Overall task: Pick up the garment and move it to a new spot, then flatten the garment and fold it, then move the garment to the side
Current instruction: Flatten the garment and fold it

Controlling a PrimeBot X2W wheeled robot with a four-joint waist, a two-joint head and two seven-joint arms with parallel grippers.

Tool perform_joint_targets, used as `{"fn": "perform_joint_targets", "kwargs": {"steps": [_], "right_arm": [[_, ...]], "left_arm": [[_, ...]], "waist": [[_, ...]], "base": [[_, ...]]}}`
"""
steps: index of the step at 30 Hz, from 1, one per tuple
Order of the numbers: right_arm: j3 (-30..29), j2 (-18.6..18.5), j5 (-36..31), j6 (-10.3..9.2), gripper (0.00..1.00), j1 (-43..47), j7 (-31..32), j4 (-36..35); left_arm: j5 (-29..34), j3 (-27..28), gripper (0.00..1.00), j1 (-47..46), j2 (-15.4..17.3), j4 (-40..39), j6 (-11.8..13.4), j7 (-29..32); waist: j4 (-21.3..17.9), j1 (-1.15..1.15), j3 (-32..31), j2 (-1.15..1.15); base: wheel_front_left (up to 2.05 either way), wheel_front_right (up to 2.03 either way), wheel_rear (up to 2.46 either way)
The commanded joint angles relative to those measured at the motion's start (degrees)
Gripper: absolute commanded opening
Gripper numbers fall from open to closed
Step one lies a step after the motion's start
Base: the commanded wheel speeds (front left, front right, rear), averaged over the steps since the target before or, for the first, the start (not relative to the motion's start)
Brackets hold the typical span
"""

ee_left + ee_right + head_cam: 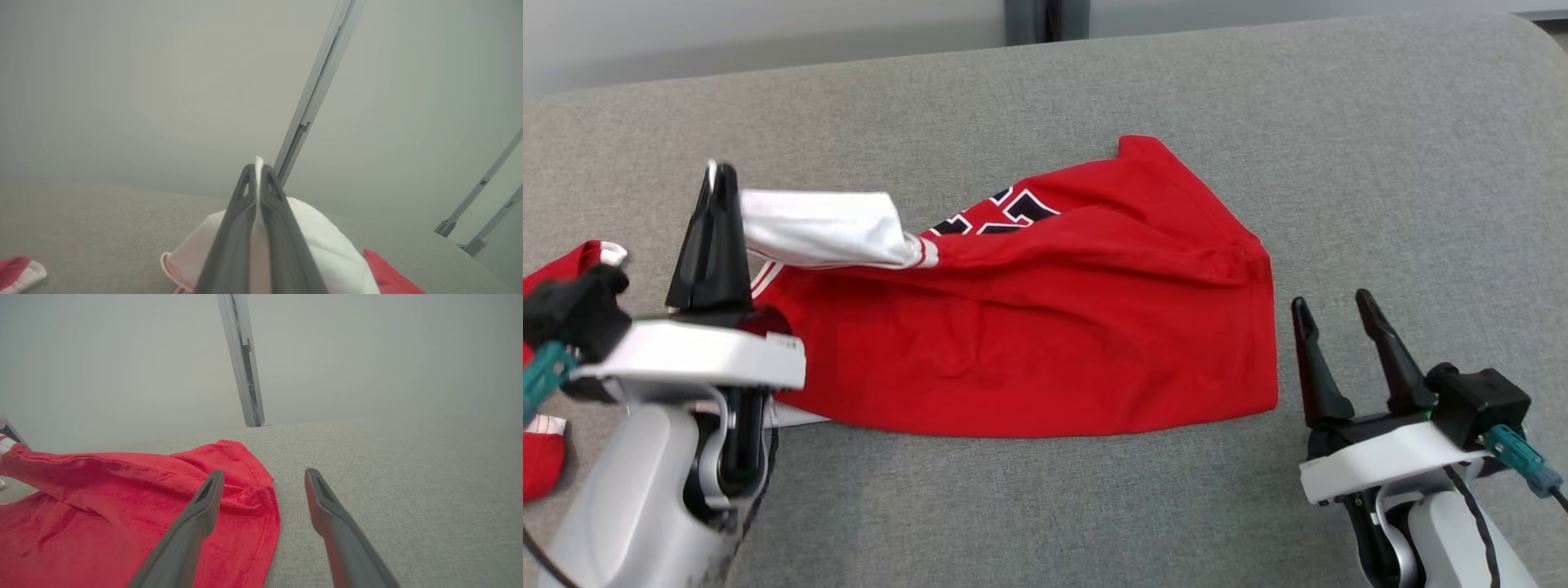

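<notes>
Left gripper (719, 173) tight on rumpled red garment's (1054, 343) white sleeve (825, 229); right gripper (1331, 300) wide apart, empty

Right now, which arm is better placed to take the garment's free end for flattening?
Right. The right gripper is open, close beside the free hem of the garment. The left gripper is shut on the white sleeve at the opposite end.
</notes>
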Motion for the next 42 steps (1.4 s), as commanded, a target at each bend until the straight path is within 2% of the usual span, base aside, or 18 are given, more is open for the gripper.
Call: {"fn": "perform_joint_targets", "kwargs": {"steps": [1,4,7,8,14,20,21,22,24,28,33,42], "right_arm": [[0.5,-0.3,1.5,0.12,1.0,-0.9,-0.3,0.7],[1.9,-1.9,4.8,0.11,1.0,-2.7,-0.3,2.9],[3.2,-3.4,7.0,0.08,1.0,-6.0,-0.3,8.0],[4.7,-4.3,8.6,0.08,1.0,-9.0,-0.3,12.0],[9.8,-6.6,13.6,0.08,1.0,-16.5,-0.3,21.5],[14.4,-7.7,17.5,0.08,1.0,-20.2,-0.3,26.7],[15.0,-7.8,18.0,0.08,0.84,-20.6,-0.3,27.0],[15.6,-8.0,18.3,0.08,0.44,-21.0,-0.3,27.1],[16.2,-8.4,18.4,0.08,0.0,-21.5,-0.3,26.5],[15.4,-9.2,17.1,0.08,0.0,-21.9,-0.3,23.3],[13.1,-10.6,15.4,0.08,0.0,-21.3,-0.3,16.1],[12.0,-14.7,15.5,0.08,0.0,-23.4,-0.3,5.9]], "left_arm": [[0.3,1.1,0.0,2.1,-0.1,-2.2,0.8,-0.3],[1.4,2.1,0.0,5.9,-0.6,-6.5,2.0,-0.3],[2.2,2.2,0.0,7.7,-1.3,-9.0,2.6,-0.2],[2.5,1.9,0.0,8.0,-1.6,-9.8,2.8,-0.1],[3.1,1.2,0.0,7.1,-2.4,-10.5,3.1,0.1],[3.3,0.8,0.0,6.5,-2.2,-11.2,3.5,0.3],[3.4,0.8,0.0,6.4,-2.1,-11.3,3.6,0.4],[3.5,0.8,0.0,6.4,-2.1,-11.4,3.6,0.4],[3.4,0.9,0.0,6.3,-2.1,-11.6,3.7,0.5],[3.7,1.6,0.0,6.0,-1.7,-12.0,3.8,0.3],[4.7,3.7,0.0,3.5,-0.9,-13.5,2.7,-0.1],[2.5,6.5,0.0,-6.9,1.0,-14.7,-1.5,1.6]], "waist": [[0.3,0.0,-0.1,0.0],[1.1,0.0,-0.1,0.0],[2.2,0.0,0.4,0.0],[3.1,0.0,0.9,0.0],[5.2,0.0,2.6,0.0],[6.5,0.0,3.4,0.0],[6.6,0.0,3.5,0.0],[6.7,0.0,3.6,0.0],[6.7,0.0,3.7,0.0],[6.5,0.0,3.4,0.0],[5.5,0.0,1.8,0.0],[3.0,0.0,-3.2,0.0]], "base": [[0.0,0.0,0.0],[0.0,0.0,0.0],[0.0,0.0,0.0],[0.0,0.0,0.0],[0.0,0.0,0.0],[0.0,0.0,0.0],[0.0,0.0,0.0],[0.0,0.0,0.0],[0.0,0.0,0.0],[0.0,0.0,0.0],[0.0,0.0,0.0],[0.0,0.0,0.0]]}}
